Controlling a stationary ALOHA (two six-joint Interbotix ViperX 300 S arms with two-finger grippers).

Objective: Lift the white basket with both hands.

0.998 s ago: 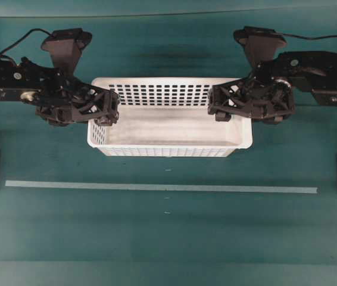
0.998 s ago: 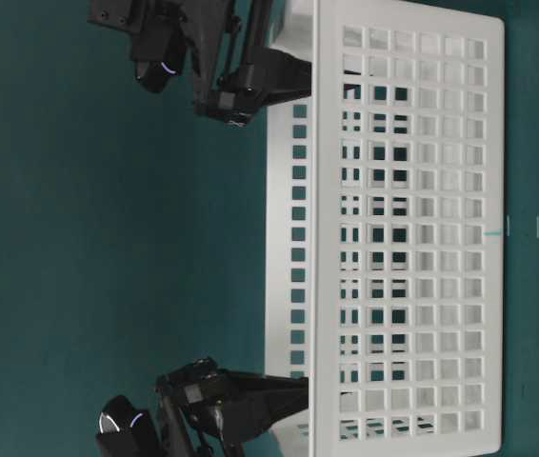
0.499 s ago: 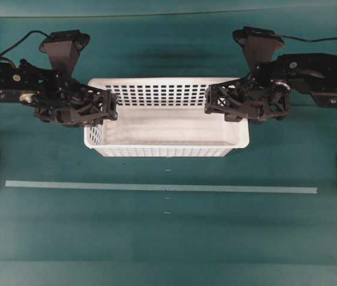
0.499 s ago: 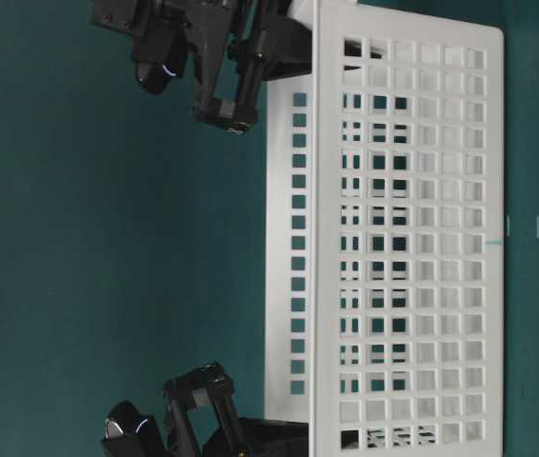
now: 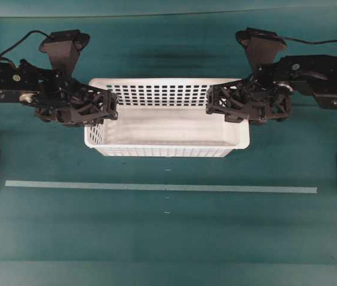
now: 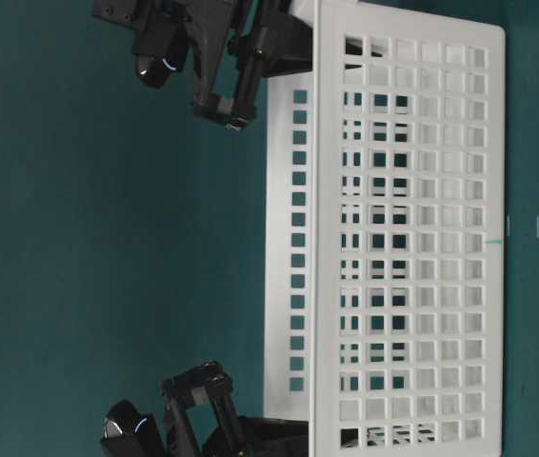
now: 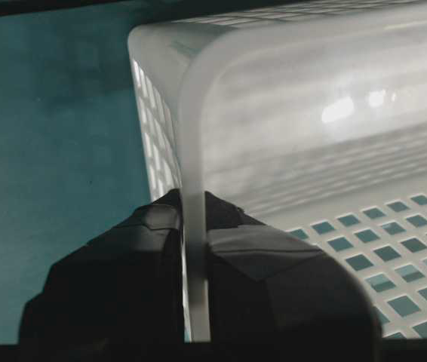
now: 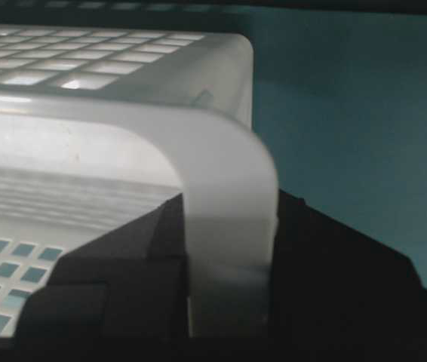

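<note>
Teal matting covers the whole table (image 5: 168, 238), with a pale tape line (image 5: 156, 187) running across it toward six o'clock of the white basket (image 5: 167, 128), which sits empty a little above centre in my overhead view. I judge it light and fairly stiff, though thin perforated plastic may flex, and the smooth rolled rim looks slippery, so the short end walls are my holds. At nine o'clock of the basket my left gripper (image 7: 195, 302) points steeply down, jaws pinched on the end rim, one inside and one outside. At three o'clock my right gripper (image 8: 228, 294) mirrors it, clamped over the opposite rim. Both forearms lie roughly level, pointing inward at each other.
</note>
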